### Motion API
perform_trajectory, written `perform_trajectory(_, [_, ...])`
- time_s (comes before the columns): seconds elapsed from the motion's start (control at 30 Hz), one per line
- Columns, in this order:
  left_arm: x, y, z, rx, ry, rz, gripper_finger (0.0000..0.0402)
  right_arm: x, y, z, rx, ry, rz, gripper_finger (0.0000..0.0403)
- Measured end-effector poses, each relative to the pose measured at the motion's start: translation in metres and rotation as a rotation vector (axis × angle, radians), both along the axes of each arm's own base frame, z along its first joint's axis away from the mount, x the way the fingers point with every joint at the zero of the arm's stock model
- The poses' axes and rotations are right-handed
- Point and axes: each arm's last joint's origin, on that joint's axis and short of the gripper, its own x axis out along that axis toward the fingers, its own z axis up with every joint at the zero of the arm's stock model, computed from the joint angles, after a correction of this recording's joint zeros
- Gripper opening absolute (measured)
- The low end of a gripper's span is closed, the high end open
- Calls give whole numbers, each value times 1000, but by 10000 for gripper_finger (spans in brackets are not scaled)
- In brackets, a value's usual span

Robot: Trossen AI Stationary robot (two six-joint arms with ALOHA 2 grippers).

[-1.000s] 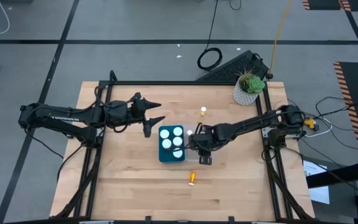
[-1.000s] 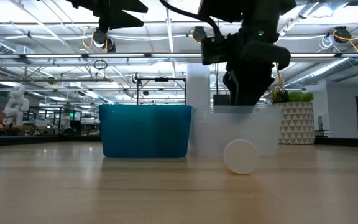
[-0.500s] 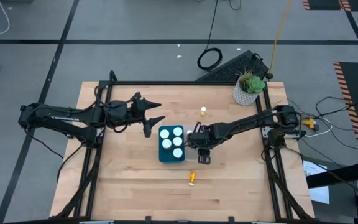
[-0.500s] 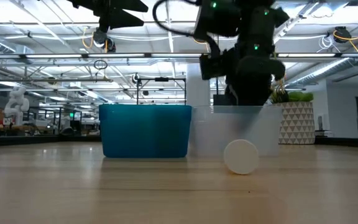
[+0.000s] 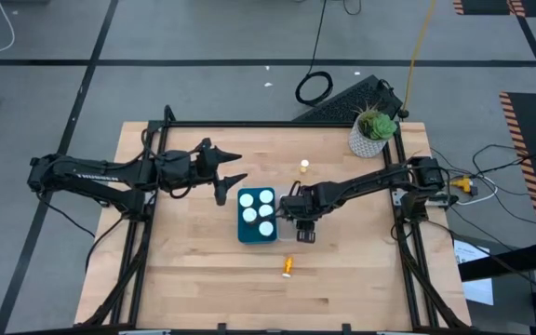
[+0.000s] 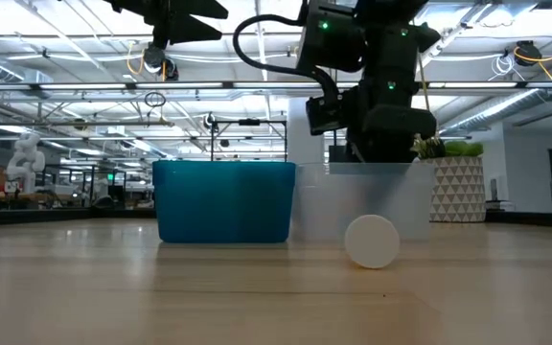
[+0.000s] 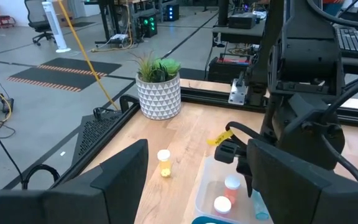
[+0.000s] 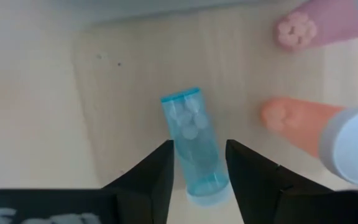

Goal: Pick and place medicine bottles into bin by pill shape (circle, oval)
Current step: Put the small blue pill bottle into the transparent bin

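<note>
My right gripper [image 8: 199,144] reaches down into the clear bin [image 6: 401,206], its fingers open on either side of a slim teal bottle [image 8: 191,143]. The bottle lies on its side on the bin floor. A pink bottle [image 8: 328,22] and an orange white-capped bottle [image 8: 303,127] stand beside it. The teal bin [image 5: 247,234] to its left holds several white-capped bottles. An orange bottle [image 5: 288,267] lies on its side on the table, nearer the front. A small yellow bottle [image 5: 303,167] stands farther back. My left gripper [image 5: 240,167] hovers open, left of the bins. My right gripper points down into the clear bin, with a finger on either side of the teal bottle's capped end [image 8: 207,186]. A narrow gap shows beside one finger [image 8: 163,177]. I cannot tell whether the other finger touches the bottle.
A potted plant [image 5: 372,130] stands at the table's far right corner. Bare wood lies in front of the bins around the lying orange bottle, and to the far left. A black frame rail [image 5: 277,125] runs along the table's far edge.
My right gripper has come down a little into the clear bin.
</note>
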Motion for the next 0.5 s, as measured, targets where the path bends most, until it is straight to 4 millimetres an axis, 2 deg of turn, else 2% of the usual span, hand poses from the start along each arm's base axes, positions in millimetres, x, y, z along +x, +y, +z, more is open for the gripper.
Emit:
perform_trajectory(0.27, [0, 0, 0, 0, 0, 0, 273, 2, 0, 0, -9, -18, 62, 90])
perform_trajectory(0.5, [0, 0, 0, 1, 0, 0, 273, 4, 0, -2, -17, -22, 108, 101])
